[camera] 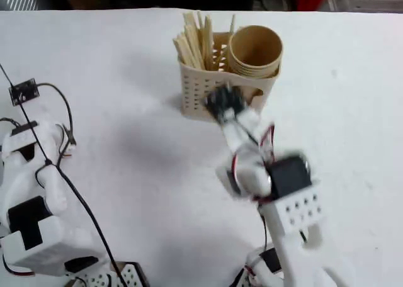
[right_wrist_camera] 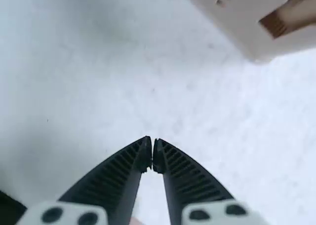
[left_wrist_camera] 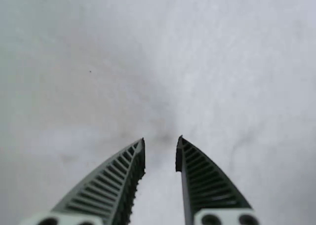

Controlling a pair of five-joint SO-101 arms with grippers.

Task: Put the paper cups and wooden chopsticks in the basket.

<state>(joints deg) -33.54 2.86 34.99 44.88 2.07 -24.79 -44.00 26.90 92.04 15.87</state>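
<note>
Black ribbed right gripper (right_wrist_camera: 151,153): jaws pressed together, empty, over white table (camera: 113,73), just in front of basket (camera: 201,95) | left gripper (left_wrist_camera: 160,147): jaws slightly parted, empty | basket: upper centre of high view, holding stacked paper cups (camera: 255,51) and chopsticks (camera: 196,45)

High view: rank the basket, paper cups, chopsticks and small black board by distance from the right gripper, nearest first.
From the right gripper:
1. Basket: just behind the gripper, front wall right at it.
2. Paper cups, stacked in the basket's right side, and wooden chopsticks, standing in its left side: too close to call.
3. Small black board: far left of the table.
</note>
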